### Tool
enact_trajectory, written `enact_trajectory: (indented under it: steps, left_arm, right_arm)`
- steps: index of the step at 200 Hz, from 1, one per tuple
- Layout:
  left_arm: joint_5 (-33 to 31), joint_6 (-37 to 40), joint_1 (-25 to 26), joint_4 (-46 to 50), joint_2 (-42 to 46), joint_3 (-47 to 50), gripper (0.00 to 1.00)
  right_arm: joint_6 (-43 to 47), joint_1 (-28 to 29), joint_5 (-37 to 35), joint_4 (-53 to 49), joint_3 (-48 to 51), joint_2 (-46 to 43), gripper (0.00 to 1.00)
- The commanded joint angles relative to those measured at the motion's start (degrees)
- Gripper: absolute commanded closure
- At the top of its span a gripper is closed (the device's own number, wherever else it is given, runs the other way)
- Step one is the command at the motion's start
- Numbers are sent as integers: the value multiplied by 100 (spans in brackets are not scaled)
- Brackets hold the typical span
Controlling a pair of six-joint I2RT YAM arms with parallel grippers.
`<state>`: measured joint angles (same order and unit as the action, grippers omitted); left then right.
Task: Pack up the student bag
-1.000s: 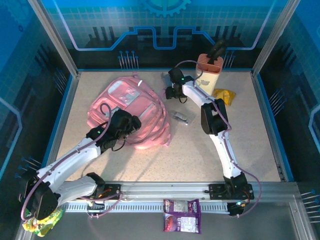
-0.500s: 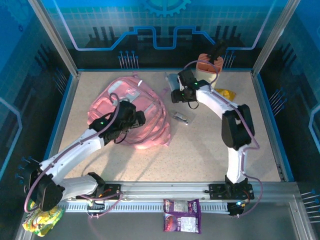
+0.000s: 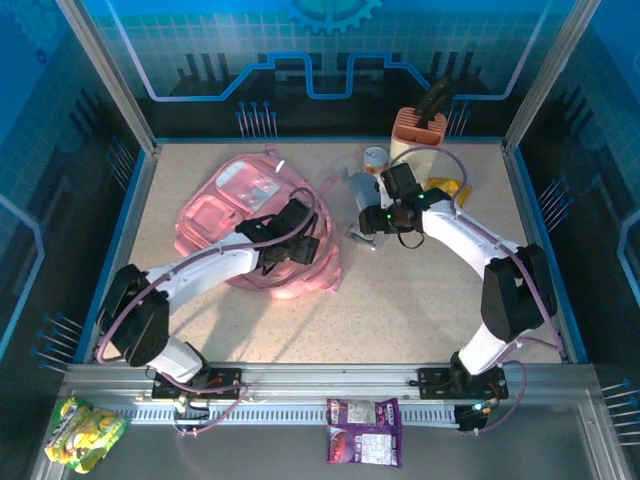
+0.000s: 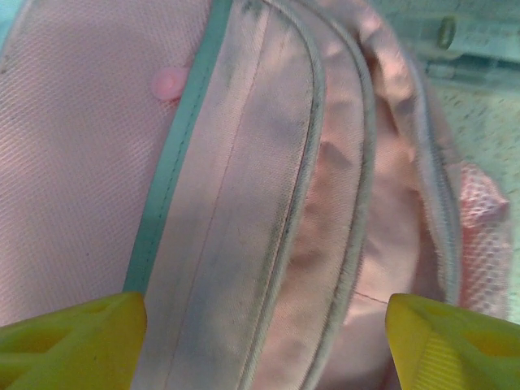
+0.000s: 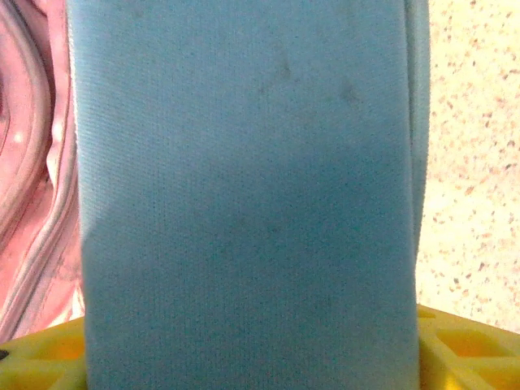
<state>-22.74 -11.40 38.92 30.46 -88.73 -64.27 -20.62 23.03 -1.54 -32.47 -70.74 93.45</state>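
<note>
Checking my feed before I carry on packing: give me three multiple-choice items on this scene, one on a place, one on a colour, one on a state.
1. Where does the purple snack packet lie?
A) on the metal rail at the near edge
B) in the middle of the table
C) against the far wall

2. What colour is the fabric item between the fingers of the right gripper?
A) red
B) blue
C) white

3. How does the left gripper stand?
A) shut on a strap
B) shut and empty
C) open above the student bag

Answers:
1 A: the top view shows it on the rail in front of the table.
2 B: the right wrist view shows blue cloth spanning the gap between the fingers.
3 C: the fingers stand wide apart over pink fabric and grip nothing.
</note>
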Motion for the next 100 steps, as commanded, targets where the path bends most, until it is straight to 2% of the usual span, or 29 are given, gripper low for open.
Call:
enact_trajectory:
  steps: [1,34,65,100]
  left_arm:
    - [-226,597,26,-210,-201,-193,22]
    - [-581,718,-18,-330,-636,-259,26]
    - [-486,688,-214,-385,-829,-284,42]
    - [-348,789,-361,-419,-739,-298,67]
  right_arm:
    - [-62,-95,201,-33,183,-420,32]
    - [-52,-106,237,-118,313,-656,32]
    - [-43,-92,365,-222,367,-770,32]
    - [48,-61,330,-478,412,-916,31]
